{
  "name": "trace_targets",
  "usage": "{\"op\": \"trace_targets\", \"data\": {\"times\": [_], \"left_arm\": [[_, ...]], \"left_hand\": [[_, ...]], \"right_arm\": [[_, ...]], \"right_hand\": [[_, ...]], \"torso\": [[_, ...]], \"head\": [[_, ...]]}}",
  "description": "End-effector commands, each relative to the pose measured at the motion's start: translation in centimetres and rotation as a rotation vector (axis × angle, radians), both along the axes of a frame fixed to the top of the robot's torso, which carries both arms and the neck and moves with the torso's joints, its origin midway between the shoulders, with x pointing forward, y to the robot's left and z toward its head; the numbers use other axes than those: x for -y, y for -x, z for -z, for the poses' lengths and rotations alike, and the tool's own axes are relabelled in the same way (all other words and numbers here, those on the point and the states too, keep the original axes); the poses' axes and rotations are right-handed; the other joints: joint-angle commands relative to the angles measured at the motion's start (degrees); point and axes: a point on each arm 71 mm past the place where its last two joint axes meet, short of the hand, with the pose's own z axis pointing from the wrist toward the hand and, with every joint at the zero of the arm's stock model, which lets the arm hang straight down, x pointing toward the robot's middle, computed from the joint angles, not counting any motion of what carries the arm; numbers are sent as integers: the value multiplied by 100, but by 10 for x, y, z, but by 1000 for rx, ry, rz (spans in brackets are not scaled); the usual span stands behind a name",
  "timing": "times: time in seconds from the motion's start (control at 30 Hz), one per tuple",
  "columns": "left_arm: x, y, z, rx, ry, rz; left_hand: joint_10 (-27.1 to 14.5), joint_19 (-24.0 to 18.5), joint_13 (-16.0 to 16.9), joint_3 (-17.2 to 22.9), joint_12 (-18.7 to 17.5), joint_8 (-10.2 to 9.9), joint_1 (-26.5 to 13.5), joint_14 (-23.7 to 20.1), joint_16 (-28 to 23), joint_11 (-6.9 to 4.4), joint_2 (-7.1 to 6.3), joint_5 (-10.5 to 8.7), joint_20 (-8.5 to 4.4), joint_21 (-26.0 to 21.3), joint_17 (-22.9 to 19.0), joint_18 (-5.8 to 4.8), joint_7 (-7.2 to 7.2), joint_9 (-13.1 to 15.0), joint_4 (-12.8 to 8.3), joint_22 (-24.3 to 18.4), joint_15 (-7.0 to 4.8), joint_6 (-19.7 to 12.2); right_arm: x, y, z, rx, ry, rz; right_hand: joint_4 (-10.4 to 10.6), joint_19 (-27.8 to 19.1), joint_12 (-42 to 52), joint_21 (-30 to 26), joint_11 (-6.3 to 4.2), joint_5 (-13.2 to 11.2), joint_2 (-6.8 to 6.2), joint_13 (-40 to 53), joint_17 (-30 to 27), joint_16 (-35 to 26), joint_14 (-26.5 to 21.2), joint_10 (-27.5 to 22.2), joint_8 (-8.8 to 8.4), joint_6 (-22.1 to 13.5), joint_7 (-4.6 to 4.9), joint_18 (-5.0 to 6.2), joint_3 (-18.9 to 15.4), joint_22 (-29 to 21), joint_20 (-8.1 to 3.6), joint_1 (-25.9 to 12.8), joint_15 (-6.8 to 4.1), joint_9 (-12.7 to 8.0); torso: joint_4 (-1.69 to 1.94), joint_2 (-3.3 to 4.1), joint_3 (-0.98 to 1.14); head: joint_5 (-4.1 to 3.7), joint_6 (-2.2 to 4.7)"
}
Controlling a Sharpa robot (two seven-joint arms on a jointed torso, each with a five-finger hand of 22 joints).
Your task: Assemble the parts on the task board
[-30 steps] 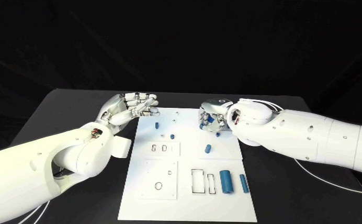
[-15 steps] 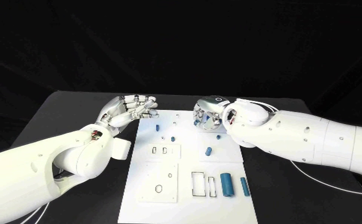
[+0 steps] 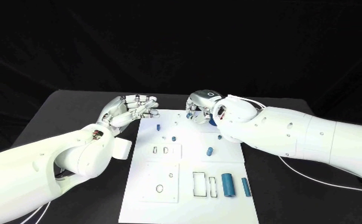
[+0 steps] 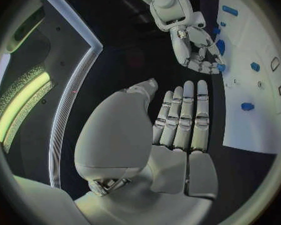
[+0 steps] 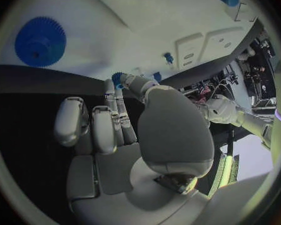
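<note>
As the head view also shows, the right hand (image 5: 125,130) pinches a small blue part (image 5: 117,78) in its wrist view.

right hand (image 3: 202,104) | fingers grip a blue part (image 5: 117,78)

The task board (image 3: 189,182) lay on the middle of the surface (image 3: 68,114), its long side running away from the robot. The left hand (image 3: 129,110) sat at the board's far left corner, just off its edge. The right hand (image 3: 200,110) hung over the board's far edge, right of the left hand and near it. On the board, one small part (image 3: 158,127) lay near the far left corner, another (image 3: 173,138) nearer the robot and slightly right of it. Two more (image 3: 209,152) (image 3: 219,138) lay toward the board's right edge. At the near right corner two long parts (image 3: 227,185) (image 3: 245,186) lay side by side.
</note>
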Motion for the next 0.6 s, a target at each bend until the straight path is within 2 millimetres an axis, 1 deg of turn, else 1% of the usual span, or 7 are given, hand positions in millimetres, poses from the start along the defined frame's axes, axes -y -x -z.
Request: {"op": "trace_targets", "data": {"times": [0.03,0.2,0.37,0.47,0.6], "left_arm": [[2,0,-2,5,10,17],[3,0,-2,5,11,18],[3,0,-2,5,11,19],[4,-1,-2,6,11,20],[4,-1,-3,6,12,22]], "left_hand": [[-50,-33,-10,47,-37,-12,-5,-51,21,-9,-63,-32,21,3,8,67,126,10,-9,-10,4,-43],[-69,-50,-12,57,-51,-15,-11,-82,16,-1,-66,-32,28,-7,14,66,133,13,-12,-17,13,-59],[-71,-54,-13,59,-53,-15,-12,-88,15,1,-66,-32,29,-9,15,66,134,14,-13,-18,15,-62],[-71,-54,-13,59,-53,-15,-12,-88,15,1,-66,-32,29,-9,15,66,134,14,-13,-18,15,-62],[-71,-54,-13,59,-53,-15,-12,-88,15,1,-66,-32,29,-9,15,66,134,14,-13,-18,15,-62]], "right_arm": [[-4,-3,-3,38,-9,3],[-12,-5,-5,49,-15,-3],[-18,-7,-5,53,-15,-10],[-21,-8,-4,54,-14,-12],[-22,-9,-4,54,-13,-11]], "right_hand": [[11,-2,13,35,-4,37,9,5,5,37,218,29,26,24,-4,-80,37,9,-32,-27,-34,6],[11,1,8,40,-2,37,3,5,15,44,220,24,24,15,-2,-81,42,17,-32,-31,-34,10],[11,1,8,40,-2,37,3,5,15,44,220,24,24,15,-2,-81,42,17,-32,-31,-34,10],[11,1,8,40,-2,37,3,5,15,44,220,24,24,15,-2,-81,42,17,-32,-31,-34,10],[13,-3,4,38,-1,37,-1,5,20,49,221,21,22,6,1,-81,47,14,-32,-36,-33,14]], "torso": [[3,5,-2],[14,13,-2],[33,21,-10],[27,26,-11],[30,30,-11]], "head": [[11,0],[23,-5],[18,-3],[27,-1],[36,-3]]}}
